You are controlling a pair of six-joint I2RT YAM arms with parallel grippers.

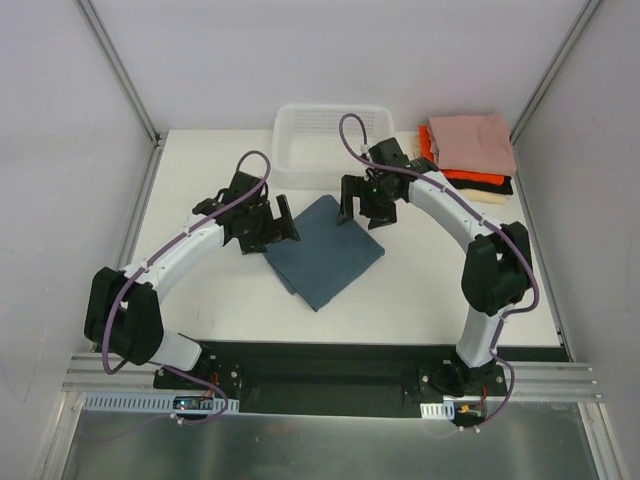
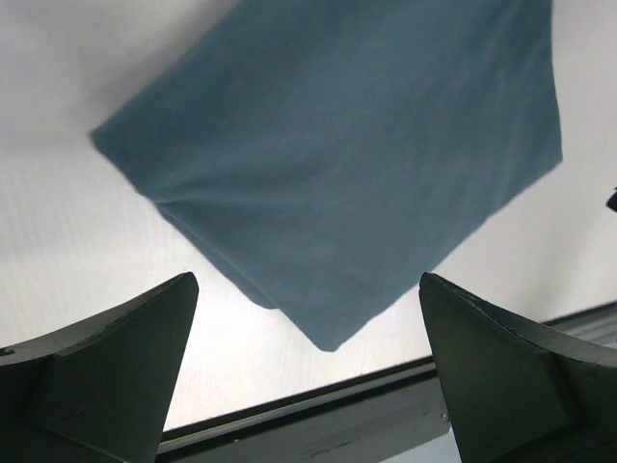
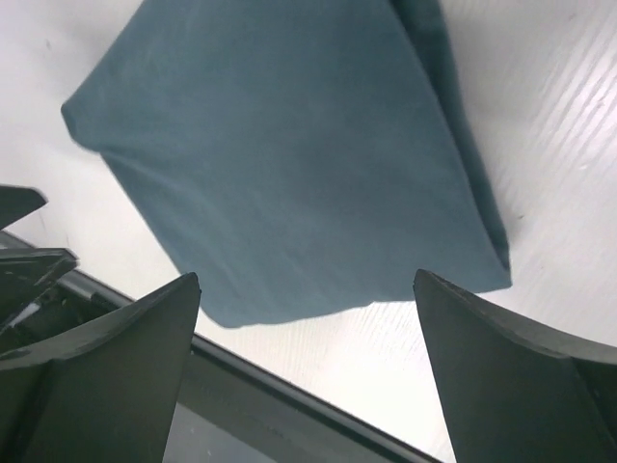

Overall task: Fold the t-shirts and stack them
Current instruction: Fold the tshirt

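Slate-blue t-shirt [image 1: 322,250] lay folded on the table [image 1: 420,300], between the 2 grippers. Left gripper [image 1: 277,230] and right gripper [image 1: 360,212] both stood open and empty. The stack [image 1: 470,155] lay far right, nearer the right arm.

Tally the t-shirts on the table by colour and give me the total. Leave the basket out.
blue-grey shirt, folded, mid-table: 1
pink shirt, top of the stack at the far right: 1
orange-red shirt, under it: 1
black shirt, lower: 1
cream shirt, bottom: 1
Total: 5
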